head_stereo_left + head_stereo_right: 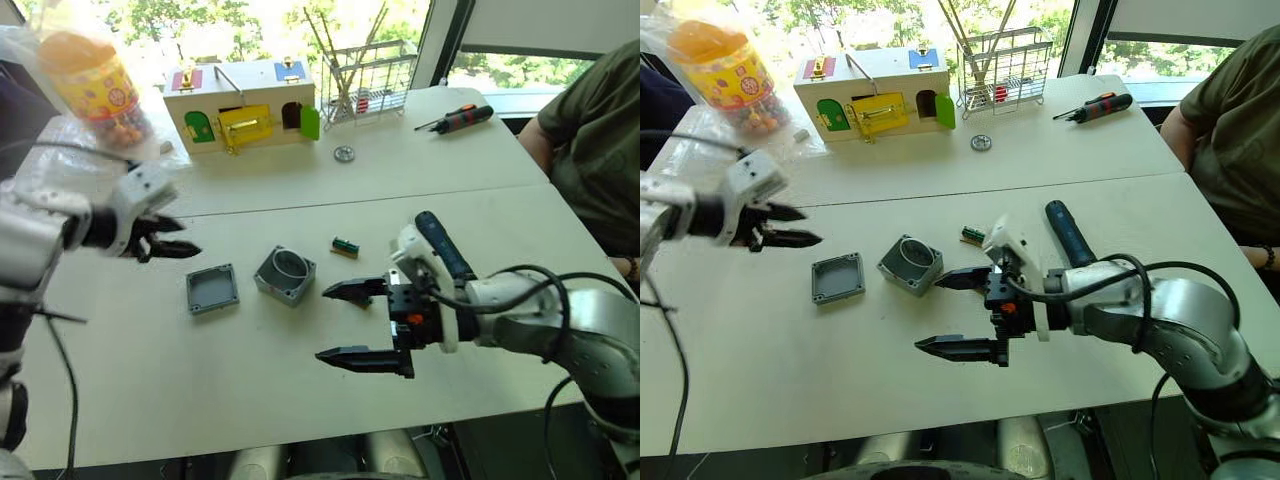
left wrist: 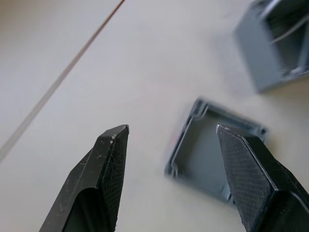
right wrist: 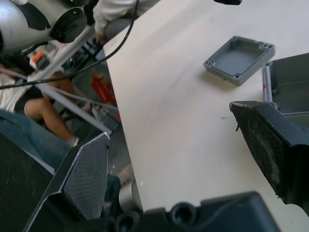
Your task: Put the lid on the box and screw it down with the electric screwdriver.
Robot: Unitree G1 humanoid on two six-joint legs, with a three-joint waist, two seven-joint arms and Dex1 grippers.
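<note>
R gripper [image 1: 345,323]: fingers spread wide, nothing between them, hovering over the table [image 1: 200,400] at about 4 o'clock from the box [image 1: 285,275], near it but apart. L gripper [image 1: 180,238]: fingers parted a little, empty, raised above the table at about 10 o'clock from the lid [image 1: 212,289]; in the L wrist view the lid lay beyond the two finger tips, not touched. Lid: grey, flat, hollow side up, on the table just beside the box, at its 9 o'clock, apart from it. Box: grey, open top up, round ring seen inside, near table centre. Electric screwdriver [image 1: 445,246]: dark blue, lying on the table at 3 o'clock from the box, partly behind the R wrist; bit end hidden. Small green-and-brown block [image 1: 345,246]: on the table at 1 o'clock from the box. Far table: wooden latch box [image 1: 240,105] w/ coloured doors, wire basket [image 1: 368,82] at its 3 o'clock, small metal disc [image 1: 345,153] in front, black-and-orange hand screwdriver [image 1: 456,119] further at 3 o'clock, plastic jar [image 1: 90,80] w/ orange lid at 9 o'clock. Person [image 1: 600,130] in dark green top seated at the table's 3 o'clock edge.
</note>
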